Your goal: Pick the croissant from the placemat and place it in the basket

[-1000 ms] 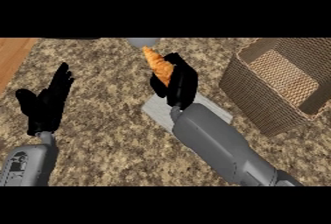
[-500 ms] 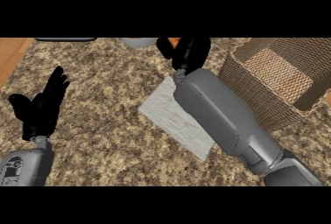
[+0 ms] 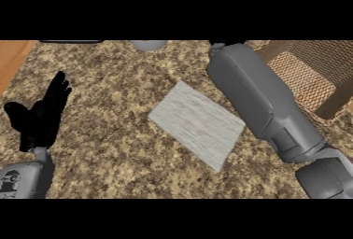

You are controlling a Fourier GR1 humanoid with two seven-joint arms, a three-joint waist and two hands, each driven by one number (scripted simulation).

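The grey placemat (image 3: 196, 123) lies bare in the middle of the speckled counter, and the croissant shows nowhere in view. My right forearm (image 3: 258, 93) stretches from the lower right up to the top edge, beside the placemat's right corner. Its hand is hidden beyond that edge, so what it holds cannot be seen. The woven basket (image 3: 310, 74) stands at the right, just beyond the forearm. My left hand (image 3: 41, 116) rests open at the left edge, fingers up, holding nothing.
A grey rounded object (image 3: 148, 44) and a dark flat object (image 3: 72, 41) peek in at the counter's far edge. A wooden strip (image 3: 14, 56) borders the counter at the upper left.
My right hand, curled round the croissant, rose from the placemat and passed out of the top of the view. The placemat is now bare. The left hand stays put.
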